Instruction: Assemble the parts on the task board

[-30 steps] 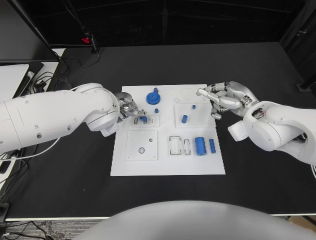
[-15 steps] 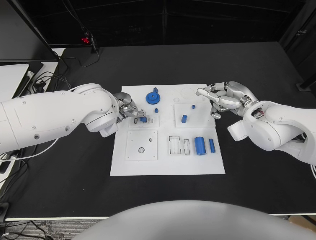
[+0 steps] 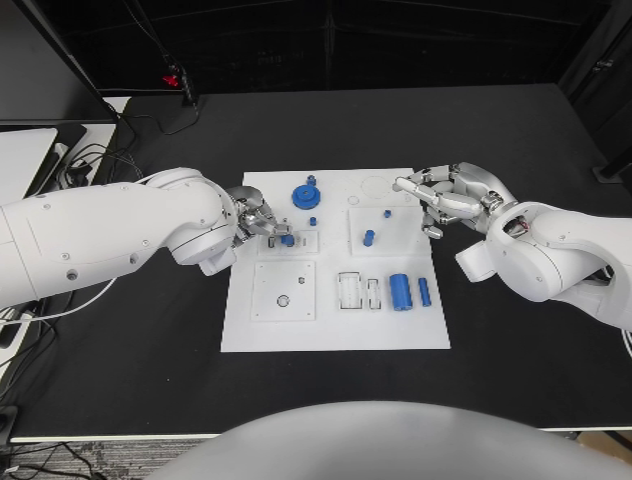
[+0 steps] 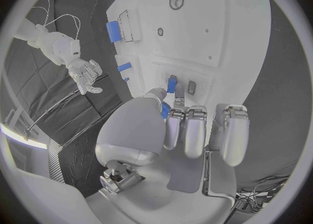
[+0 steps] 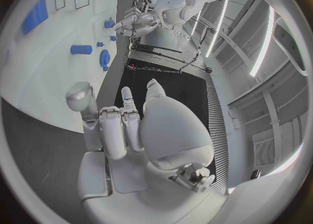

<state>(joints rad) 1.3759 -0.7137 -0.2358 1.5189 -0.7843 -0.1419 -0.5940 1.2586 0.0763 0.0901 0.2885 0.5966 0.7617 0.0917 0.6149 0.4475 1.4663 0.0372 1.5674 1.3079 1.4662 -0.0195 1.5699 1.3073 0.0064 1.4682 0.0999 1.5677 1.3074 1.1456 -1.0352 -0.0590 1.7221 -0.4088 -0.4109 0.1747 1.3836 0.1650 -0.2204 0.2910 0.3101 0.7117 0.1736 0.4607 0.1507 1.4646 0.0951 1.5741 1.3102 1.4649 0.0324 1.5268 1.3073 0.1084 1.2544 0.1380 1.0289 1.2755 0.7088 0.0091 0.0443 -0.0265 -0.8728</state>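
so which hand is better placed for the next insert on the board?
Probably the left. The left hand is over the task board, fingers pinching a small blue part at the small fixture plate. The right hand hovers at the board's right edge, holding nothing.

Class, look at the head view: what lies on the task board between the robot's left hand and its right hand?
In the head view, between the left hand and right hand lies white board with a blue gear, a small blue peg and a short blue cylinder.
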